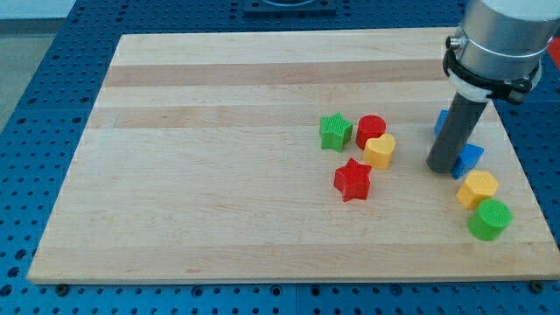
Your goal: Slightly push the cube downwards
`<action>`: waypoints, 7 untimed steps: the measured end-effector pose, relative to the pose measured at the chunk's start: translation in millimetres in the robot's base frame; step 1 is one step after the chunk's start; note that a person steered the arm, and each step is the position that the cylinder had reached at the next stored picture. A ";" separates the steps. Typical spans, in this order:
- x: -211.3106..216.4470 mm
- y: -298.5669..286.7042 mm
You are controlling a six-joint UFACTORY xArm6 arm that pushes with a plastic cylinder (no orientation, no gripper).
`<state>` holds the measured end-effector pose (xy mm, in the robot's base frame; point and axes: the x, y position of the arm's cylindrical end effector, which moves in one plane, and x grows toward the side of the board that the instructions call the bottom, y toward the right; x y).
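Note:
My tip (pixel 440 167) rests on the board at the view's right. A blue block (pixel 441 122), likely the cube, is mostly hidden behind the rod just above the tip. Another blue block (pixel 471 158), whose shape I cannot make out, touches the rod's right side at the tip. A yellow hexagon-like block (pixel 477 188) lies below and right of the tip. A green cylinder (pixel 488 219) lies below that.
A green star (pixel 335 131), a red cylinder (pixel 371 128), a yellow heart (pixel 380 150) and a red star (pixel 353 180) cluster left of the tip. The wooden board (pixel 219 175) ends close to the right of the blocks.

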<state>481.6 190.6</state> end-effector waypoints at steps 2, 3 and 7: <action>-0.4 -1.2; -0.4 -14.0; -73.4 -61.2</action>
<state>408.2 129.4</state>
